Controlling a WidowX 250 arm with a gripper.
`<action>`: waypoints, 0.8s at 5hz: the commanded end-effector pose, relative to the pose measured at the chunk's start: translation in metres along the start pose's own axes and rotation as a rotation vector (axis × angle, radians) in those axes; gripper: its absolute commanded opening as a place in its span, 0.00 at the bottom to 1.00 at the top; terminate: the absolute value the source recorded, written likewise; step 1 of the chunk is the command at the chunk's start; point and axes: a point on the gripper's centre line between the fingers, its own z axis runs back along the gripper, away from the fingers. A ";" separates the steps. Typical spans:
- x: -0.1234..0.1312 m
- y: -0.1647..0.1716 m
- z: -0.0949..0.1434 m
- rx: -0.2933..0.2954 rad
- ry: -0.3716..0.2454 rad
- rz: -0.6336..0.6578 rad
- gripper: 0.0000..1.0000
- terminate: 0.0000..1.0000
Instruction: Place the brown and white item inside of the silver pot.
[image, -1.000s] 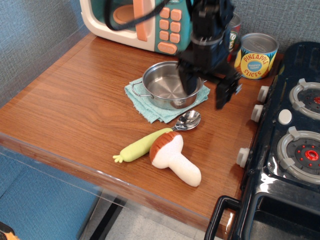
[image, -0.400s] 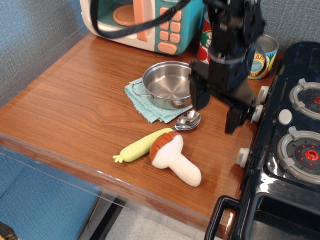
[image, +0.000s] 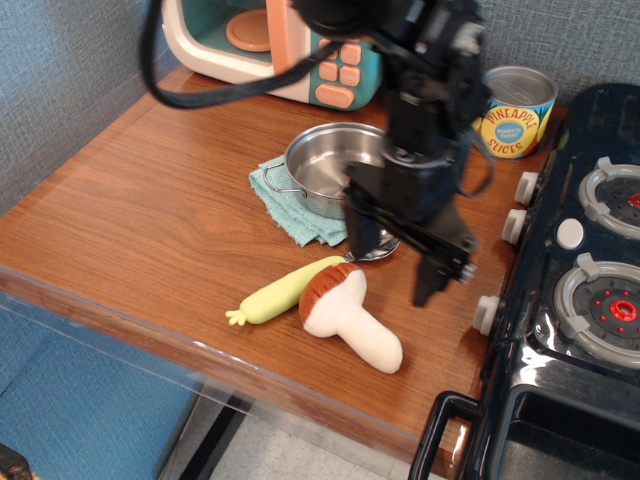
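- The silver pot stands on a folded teal cloth near the middle of the wooden table; the part of its inside that shows is bare steel, and the rest is hidden behind the arm.
- A loop handle sticks out of the pot at 8 o'clock.
- The brown and white item lies on its side on the table at about 6 o'clock from the pot, well outside it, cap toward the pot and cream stem pointing to 4 o'clock.
- Touching its cap at 9 o'clock is the yellow-green handle of a spoon, whose steel bowl lies just off the cloth, partly behind the arm.
- The gripper hangs between pot and mushroom, its two black fingers spread wide and pointing down, with nothing between them; one fingertip is just above the cap.
- A pineapple can stands upright at 2 o'clock from the pot, its top closed.
- A toy microwave sits at 11 o'clock, its door shut.
- A toy stove is at 3 o'clock.
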 end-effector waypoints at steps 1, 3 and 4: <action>-0.005 0.019 0.028 -0.004 -0.073 0.032 1.00 0.00; -0.020 0.011 0.024 -0.006 -0.063 0.015 1.00 0.00; -0.018 0.013 0.006 0.002 -0.008 0.026 1.00 0.00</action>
